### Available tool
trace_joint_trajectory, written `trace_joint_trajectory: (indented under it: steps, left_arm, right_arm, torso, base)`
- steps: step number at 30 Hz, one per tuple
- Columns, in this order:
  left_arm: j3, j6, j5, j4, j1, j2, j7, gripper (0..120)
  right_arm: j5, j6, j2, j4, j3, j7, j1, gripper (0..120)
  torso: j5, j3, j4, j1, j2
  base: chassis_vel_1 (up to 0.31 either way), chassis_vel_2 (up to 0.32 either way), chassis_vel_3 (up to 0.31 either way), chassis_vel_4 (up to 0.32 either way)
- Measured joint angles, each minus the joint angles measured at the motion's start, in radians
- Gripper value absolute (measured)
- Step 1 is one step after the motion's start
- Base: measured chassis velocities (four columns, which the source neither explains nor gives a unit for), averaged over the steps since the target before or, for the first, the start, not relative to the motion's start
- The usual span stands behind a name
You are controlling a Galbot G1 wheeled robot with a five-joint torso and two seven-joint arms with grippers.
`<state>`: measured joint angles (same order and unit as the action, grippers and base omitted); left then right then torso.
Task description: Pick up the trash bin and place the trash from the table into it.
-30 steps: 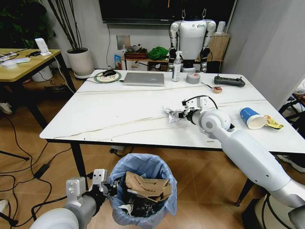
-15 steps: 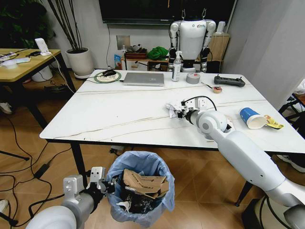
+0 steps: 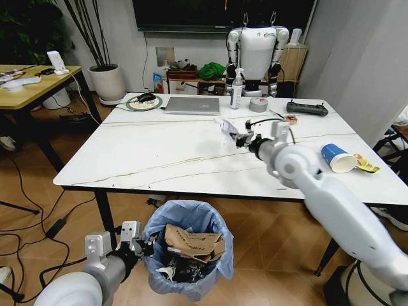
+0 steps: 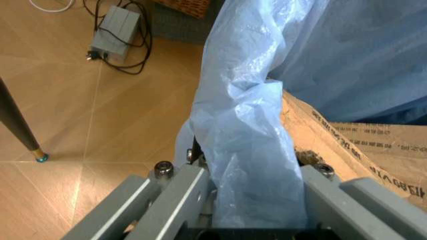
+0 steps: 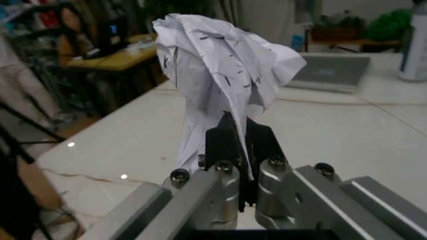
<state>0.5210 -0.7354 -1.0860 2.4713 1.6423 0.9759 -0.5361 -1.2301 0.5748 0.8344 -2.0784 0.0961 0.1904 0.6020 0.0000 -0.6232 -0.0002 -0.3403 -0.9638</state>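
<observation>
The trash bin (image 3: pixel 189 255), lined with a crinkly light-blue bag, hangs below the table's front edge and holds torn brown cardboard (image 3: pixel 194 242) and other litter. My left gripper (image 3: pixel 135 241) is shut on the bin's bagged rim (image 4: pixel 250 165). A piece of crumpled white paper (image 3: pixel 227 128) is lifted above the white table (image 3: pixel 159 153), and my right gripper (image 3: pixel 238 138) is shut on it. In the right wrist view the crumpled paper (image 5: pixel 223 75) stands up from between the closed fingers (image 5: pixel 227 145). A blue paper cup (image 3: pixel 336 157) lies on its side beside a yellow wrapper (image 3: pixel 365 164) at the table's right edge.
At the table's far side stand a laptop (image 3: pixel 192 105), spray bottle (image 3: pixel 236 90), grey tape roll (image 3: pixel 258 104), black controller (image 3: pixel 306 108) and a round mat with a mouse (image 3: pixel 144 101). A yellow wooden table (image 3: pixel 32 83) is at left. Cables lie on the floor at left.
My right gripper has lifted the crumpled paper off the table and carried it up and away from the front edge. The bin and left gripper shifted only slightly.
</observation>
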Motion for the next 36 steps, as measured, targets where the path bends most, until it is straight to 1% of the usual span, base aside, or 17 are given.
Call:
trace_joint_trajectory:
  steps: [1,3,5,7,11,15,18,21,25,27,28,29,31,32,33,35,36]
  left_arm:
    - [0.001,0.0,-0.002,0.0,0.001,0.0,0.0,2]
    - [0.003,0.0,-0.006,0.0,0.001,0.002,0.0,2]
    - [0.005,0.0,-0.007,0.0,0.003,0.005,-0.002,2]
    - [0.006,0.0,-0.007,0.0,0.004,0.006,-0.002,2]
    - [0.02,0.0,-0.02,-0.001,0.0,0.01,-0.003,2]
    - [0.022,0.0,-0.023,-0.002,-0.004,0.014,-0.003,2]
    - [0.016,0.0,-0.022,-0.002,-0.004,0.022,-0.003,2]
    - [0.011,0.0,-0.021,0.0,-0.004,0.025,-0.004,2]
    - [-0.001,0.0,-0.015,0.006,-0.005,0.031,-0.01,2]
    - [-0.002,0.0,-0.015,0.007,-0.005,0.031,-0.01,2]
    - [-0.004,0.0,-0.015,0.008,-0.007,0.031,-0.014,2]
    - [-0.005,0.0,-0.015,0.009,-0.008,0.031,-0.015,2]
    - [-0.007,0.0,-0.015,0.011,-0.009,0.031,-0.02,2]
    - [-0.008,0.0,-0.015,0.014,-0.01,0.03,-0.021,2]
    - [-0.008,0.0,-0.015,0.017,-0.01,0.03,-0.021,2]
    - [-0.008,0.0,-0.015,0.023,-0.009,0.03,-0.022,2]
    - [-0.008,0.0,-0.015,0.023,-0.009,0.03,-0.022,2]
  right_arm:
    - [-0.007,-0.007,-0.018,-0.027,0.012,-0.022,0.015,0]
    - [-0.023,-0.044,-0.1,-0.141,0.055,-0.115,0.092,0]
    - [-0.025,-0.06,-0.151,-0.213,0.061,-0.176,0.15,0]
    - [-0.025,-0.062,-0.158,-0.224,0.061,-0.188,0.159,0]
    - [0.025,-0.069,-0.222,-0.304,0.032,-0.37,0.209,0]
    - [0.059,-0.068,-0.25,-0.335,0.015,-0.421,0.225,0]
    - [0.13,-0.068,-0.279,-0.359,0.011,-0.461,0.269,0]
    - [0.154,-0.068,-0.283,-0.367,0.011,-0.462,0.283,0]
    - [0.239,-0.065,-0.292,-0.373,0.012,-0.487,0.331,0]
    - [0.248,-0.067,-0.294,-0.373,0.012,-0.49,0.337,0]
    - [0.266,-0.072,-0.295,-0.373,0.011,-0.501,0.348,7]
    - [0.271,-0.072,-0.295,-0.373,0.01,-0.505,0.351,8]
    - [0.3,-0.081,-0.295,-0.37,0.009,-0.533,0.361,16]
    - [0.319,-0.093,-0.295,-0.359,0.009,-0.554,0.367,23]
    - [0.332,-0.102,-0.295,-0.351,0.011,-0.569,0.371,25]
    - [0.37,-0.125,-0.295,-0.335,0.013,-0.591,0.38,34]
    - [0.37,-0.125,-0.295,-0.335,0.013,-0.591,0.38,34]
  torso:
    - [0.0001,0.0,-0.0001,0.0,0.0]
    - [0.0,0.0,-0.0002,0.0,0.0]
    - [0.0001,0.0,-0.0002,0.0,0.0]
    - [0.0003,0.0,-0.0002,0.0,0.0]
    - [0.0001,0.0,0.0002,0.0,0.0]
    - [0.0,0.0,0.0002,0.0,0.0]
    - [0.0001,0.0,0.0001,0.0,0.0]
    - [0.0001,0.0,0.0002,0.0,0.0]
    - [0.0002,0.0,0.0002,0.0,0.0]
    - [0.0002,0.0,0.0001,0.0,0.0]
    - [0.0001,0.0,0.0001,0.0,0.0]
    - [0.0001,0.0,0.0001,0.0,0.0]
    - [0.0,0.0,0.0001,0.0,0.0]
    - [-0.0001,0.0,0.0002,0.0,0.0]
    - [0.0,0.0,0.0002,0.0,0.0]
    - [0.0001,0.0,0.0001,0.0,0.0]
    - [0.0001,0.0,0.0001,0.0,0.0]
  base:
    - [0.0,0.0,0.0,0.0]
    - [0.0,0.0,0.0,0.0]
    - [0.0,0.0,0.0,0.0]
    - [0.0,0.0,0.0,0.0]
    - [0.0,0.0,0.0,0.0]
    - [0.0,0.0,0.0,0.0]
    - [0.0,0.0,0.0,0.0]
    - [0.0,0.0,0.0,0.0]
    - [0.0,0.0,0.0,0.0]
    - [0.0,0.0,0.0,0.0]
    - [0.0,0.0,0.0,0.0]
    - [0.0,0.0,0.0,0.0]
    - [0.0,0.0,0.0,0.0]
    - [0.0,0.0,0.0,0.0]
    - [0.0,0.0,0.0,0.0]
    - [0.0,0.0,0.0,0.0]
    - [0.0,0.0,0.0,0.0]
